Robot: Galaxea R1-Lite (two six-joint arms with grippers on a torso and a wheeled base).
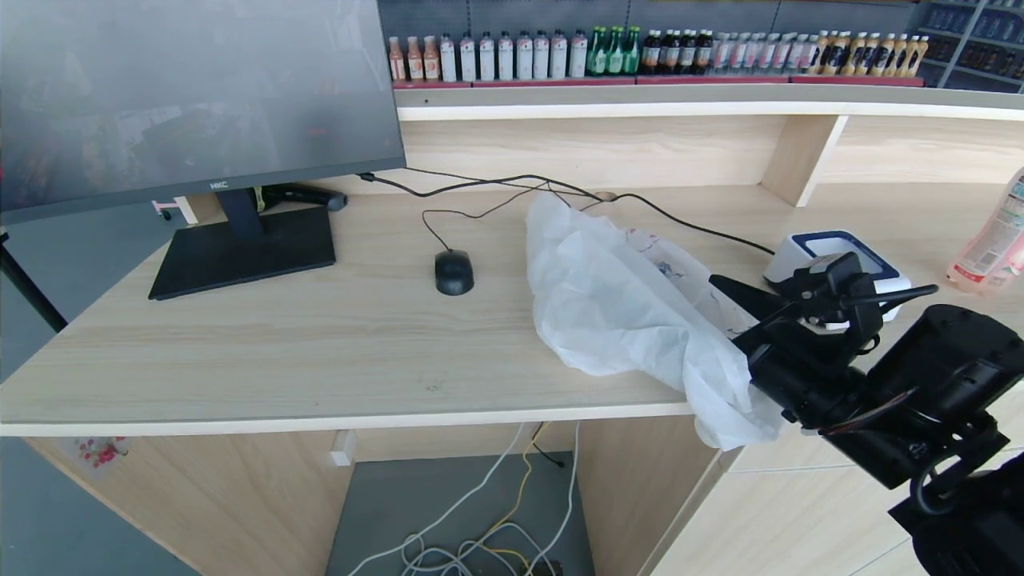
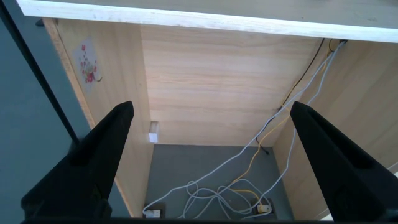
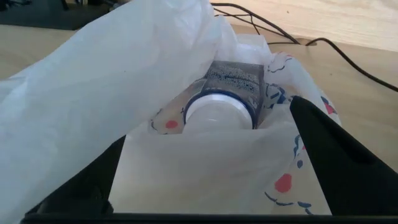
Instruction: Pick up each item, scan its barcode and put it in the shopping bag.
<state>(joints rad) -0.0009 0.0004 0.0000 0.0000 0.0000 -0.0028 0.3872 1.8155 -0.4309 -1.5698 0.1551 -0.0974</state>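
Jaws wide on right gripper [image 3: 206, 134], nothing held, nose at the bag [image 1: 616, 304] mouth. White-capped jar [image 3: 219, 111] lies inside, just ahead of its fingers [image 3: 323, 155]. Drop-off looks done, so exit's the job: back out straight along the opening, w/o hooking the film. Bag overhangs the counter [image 1: 240, 360] edge & could drag off. Scanner [image 1: 832, 252] sits at 1 o'clock of the gripper; next bottle [image 1: 992, 240] at 3 o'clock from scanner, near. Left gripper [image 2: 211, 109]: wide too, empty, below counter level.

light: bright, even, diffuse | shadows: faint, soft under mouse [image 1: 454, 272] | glare: dim reflections across monitor [image 1: 192, 88] screen
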